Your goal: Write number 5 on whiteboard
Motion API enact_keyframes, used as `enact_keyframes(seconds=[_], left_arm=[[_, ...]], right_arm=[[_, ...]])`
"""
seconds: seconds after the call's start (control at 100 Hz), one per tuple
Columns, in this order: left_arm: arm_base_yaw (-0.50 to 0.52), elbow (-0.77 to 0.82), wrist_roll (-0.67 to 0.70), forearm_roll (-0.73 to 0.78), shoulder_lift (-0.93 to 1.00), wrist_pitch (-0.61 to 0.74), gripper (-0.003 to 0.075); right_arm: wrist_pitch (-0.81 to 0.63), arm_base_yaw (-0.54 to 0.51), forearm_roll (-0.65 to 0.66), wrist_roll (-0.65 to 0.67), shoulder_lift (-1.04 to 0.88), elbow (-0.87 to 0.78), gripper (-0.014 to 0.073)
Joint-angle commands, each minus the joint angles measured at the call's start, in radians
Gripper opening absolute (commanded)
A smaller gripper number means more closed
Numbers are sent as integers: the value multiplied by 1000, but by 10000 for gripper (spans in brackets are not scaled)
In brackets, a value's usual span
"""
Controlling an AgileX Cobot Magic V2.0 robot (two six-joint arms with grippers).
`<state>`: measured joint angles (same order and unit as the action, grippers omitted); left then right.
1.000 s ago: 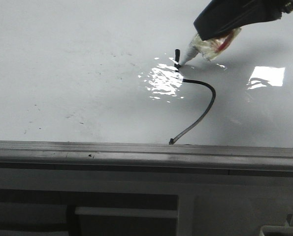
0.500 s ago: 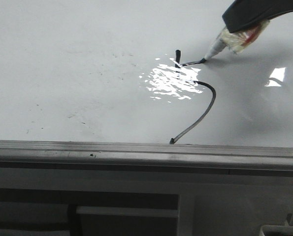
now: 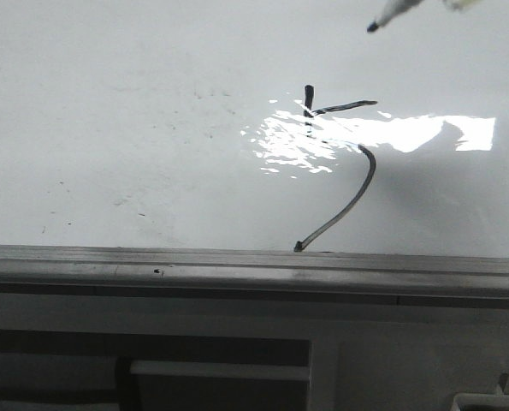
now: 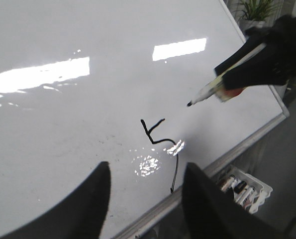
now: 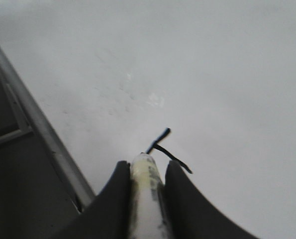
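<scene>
on the left, my left gripper [image 4: 144,199] is unclenched with nothing between its fingers, and it hangs over the near edge of the whiteboard [image 3: 109,103]. the number 5 [image 3: 338,163] is in the middle of the board, a little to the right: a short upright stroke, a short top bar going right, and a long thin tail that curves down to the grey edge strip [image 3: 237,265]. more to the right, my right gripper [image 5: 147,172] is clamped on the marker [image 4: 207,91], and the tip is off the board, beyond the top bar. i judge the figure is complete, so the step now is to lift away. to do it well i would raise the tip straight up, clear of the ink, and not cross the strokes. the left wrist view shows the whole marker and a tray of pens [image 4: 242,186] under the board; the front view shows only the tip, and the right wrist view hides the tail.
</scene>
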<state>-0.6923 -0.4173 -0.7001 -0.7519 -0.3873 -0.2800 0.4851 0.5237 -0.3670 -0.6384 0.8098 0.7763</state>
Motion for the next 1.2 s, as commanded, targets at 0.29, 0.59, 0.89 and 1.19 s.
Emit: enact_keyframes(seconds=[0.29, 0.59, 0.89, 1.19], left_arm=[[2, -303, -260, -72, -469, -337, 351], [-40, -438, -384, -79, -689, -451, 349], [-184, -438, -444, -74, -703, -248, 347], [-186, -438, -442, -74, -738, -242, 183]], right_arm=[[19, 184, 0, -11, 47, 30, -42], [-63, 388, 9, -58, 142, 30, -42], [-91, 394, 9, -58, 148, 30, -42], [-101, 403, 9, -58, 148, 30, -43]])
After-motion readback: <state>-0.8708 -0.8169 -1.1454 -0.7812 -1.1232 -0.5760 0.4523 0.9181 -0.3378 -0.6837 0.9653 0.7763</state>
